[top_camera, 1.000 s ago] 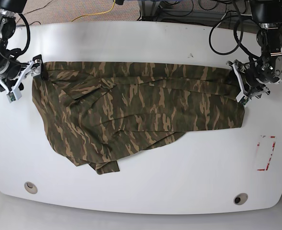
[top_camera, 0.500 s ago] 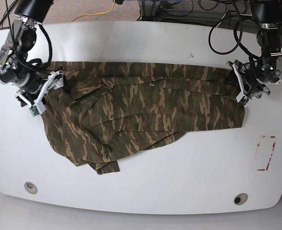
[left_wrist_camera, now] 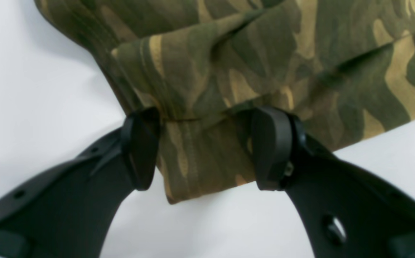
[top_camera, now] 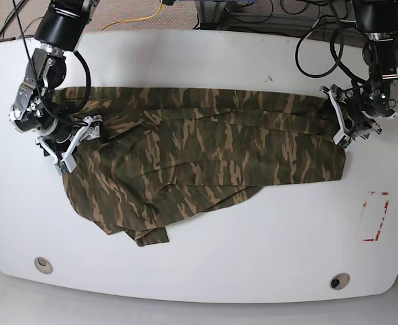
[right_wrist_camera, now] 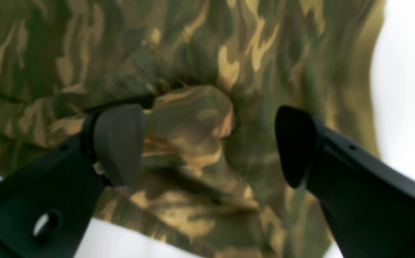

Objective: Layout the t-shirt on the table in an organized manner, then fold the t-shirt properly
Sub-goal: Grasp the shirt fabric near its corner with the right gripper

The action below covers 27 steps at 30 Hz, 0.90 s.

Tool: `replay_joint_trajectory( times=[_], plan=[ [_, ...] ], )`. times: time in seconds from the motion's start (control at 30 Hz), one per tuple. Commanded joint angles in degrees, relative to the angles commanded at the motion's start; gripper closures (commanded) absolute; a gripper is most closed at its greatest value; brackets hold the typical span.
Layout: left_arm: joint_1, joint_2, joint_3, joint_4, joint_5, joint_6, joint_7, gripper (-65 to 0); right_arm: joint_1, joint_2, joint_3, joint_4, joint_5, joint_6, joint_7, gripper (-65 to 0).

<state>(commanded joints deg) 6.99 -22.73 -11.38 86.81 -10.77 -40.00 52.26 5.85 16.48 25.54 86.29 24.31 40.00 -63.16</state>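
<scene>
Moved inward over the t-shirt [top_camera: 199,156], right gripper [top_camera: 77,141] hovers, jaws wide; left gripper [top_camera: 340,125] straddles the hem unclamped (laying-out step). Shirt lies rumpled on the table [top_camera: 253,250]; next, pinch and spread.

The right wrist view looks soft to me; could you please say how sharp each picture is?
Right wrist view: blurred throughout, the t-shirt smeared. Left wrist view: cloth near the left tool is fairly crisp, softening toward the edges. Base view: sharp, evenly lit, with only mild sheen on the table.
</scene>
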Motion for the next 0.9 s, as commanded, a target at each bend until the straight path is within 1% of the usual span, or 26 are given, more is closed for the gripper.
replay_joint_trajectory(
  times=[0.03, 0.1, 0.13, 0.17, 0.2, 0.23, 0.27, 0.3, 0.37, 0.4, 0.53, 0.77, 0.83, 0.9],
  plan=[
    [0.0, 0.0, 0.0, 0.0, 0.0, 0.0, 0.0, -37.9, 0.2, 0.4, 0.0, -1.0, 0.0, 0.0, 0.2, -51.4],
    [0.0, 0.0, 0.0, 0.0, -0.1, 0.0, 0.0, -37.9, 0.3, 1.0, -0.2, -2.5, 0.2, 0.0, 0.4, -44.9],
    [0.0, 0.0, 0.0, 0.0, -0.1, 0.0, 0.0, -37.9, 0.4, 1.1, -0.7, -2.6, 0.3, 0.0, 0.4, -40.6],
    [0.0, 0.0, 0.0, 0.0, -0.1, 0.0, 0.0, -37.9, 0.4, 1.1, -1.8, -2.5, 0.3, 0.0, 0.4, -34.1],
    [-0.1, 0.0, 0.0, 0.0, -0.1, 0.0, 0.0, -37.9, 0.4, 1.1, -2.5, -2.5, 0.3, 0.0, 0.4, -29.5],
    [-0.1, 0.0, 0.0, 0.0, -0.1, 0.0, 0.0, -37.9, 0.4, 1.2, -3.5, -2.5, 0.3, 0.0, 0.4, -22.2],
    [-0.2, 0.0, 0.0, 0.0, -0.1, 0.0, 0.0, -37.9, 0.4, 1.2, -4.0, -2.4, 0.3, 0.0, 0.4, -17.9],
    [-0.2, 0.0, 0.0, 0.0, -0.1, 0.0, 0.0, -37.9, 0.4, 1.2, -4.6, -2.2, 0.3, 0.0, 0.4, -12.2],
    [-0.2, 0.0, 0.0, 0.0, -0.1, 0.0, 0.0, -37.9, 0.3, 1.2, -5.3, -1.1, 0.3, 0.0, 0.4, -4.9],
    [-0.2, 0.0, 0.0, 0.0, -0.1, 0.0, 0.0, -37.9, 0.1, 1.2, -5.5, -0.5, 0.3, 0.0, 0.4, -4.6],
    [-0.2, 0.1, 0.0, -0.1, -0.1, 0.0, 0.0, -37.9, -0.1, 1.0, -6.3, 2.5, 0.4, 0.0, 0.3, -7.3],
    [-0.2, 0.2, 0.0, -0.3, 0.0, 0.0, 0.0, -37.9, -0.1, 0.9, -6.3, 7.0, 0.5, 0.0, -0.9, -7.5],
    [-0.2, 0.2, 0.0, -0.4, 0.0, 0.0, 0.0, -37.9, 0.0, 0.9, -6.3, 8.1, 1.6, 0.0, -1.0, -7.5],
    [-0.2, 0.2, 0.0, -0.4, 0.0, 0.0, 0.0, -37.9, 0.1, 1.1, -6.3, 8.4, 4.2, 0.0, -1.0, -7.5]
  ],
)
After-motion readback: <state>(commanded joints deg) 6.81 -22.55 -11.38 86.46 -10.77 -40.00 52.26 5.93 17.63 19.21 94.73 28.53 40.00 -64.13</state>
